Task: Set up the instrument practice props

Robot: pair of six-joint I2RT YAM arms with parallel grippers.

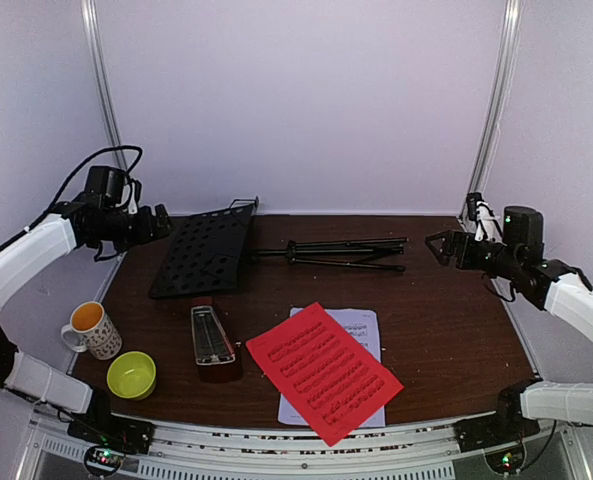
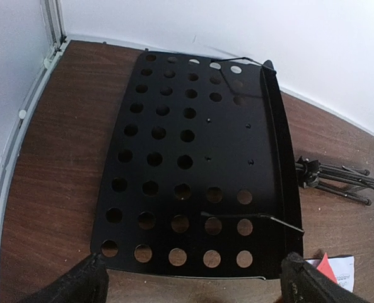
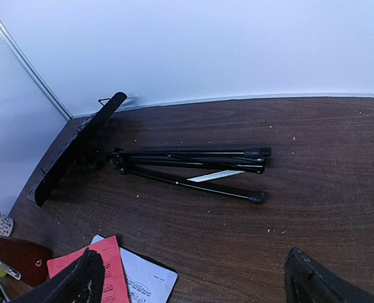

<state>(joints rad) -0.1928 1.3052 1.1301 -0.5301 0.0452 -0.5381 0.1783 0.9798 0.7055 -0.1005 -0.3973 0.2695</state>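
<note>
The left pincer [image 1: 159,224] hangs released above the far-left part of the bench [image 1: 456,330], its fingers spread wide with nothing between them. It is just beside the perforated desk of the music stand [image 1: 204,252]. The stand lies down on the bench with its desk tilted. Its folded legs stretch rightward toward the right pincer [image 1: 436,247], which is likewise spread and holds nothing. Nearer the front, the red sheet [image 1: 323,372] lies askew over the white sheet [image 1: 364,325]. The metronome [image 1: 212,338] rests just to their left. Beyond it at the left edge are the mug [image 1: 94,330] and the bowl [image 1: 132,375].
</note>
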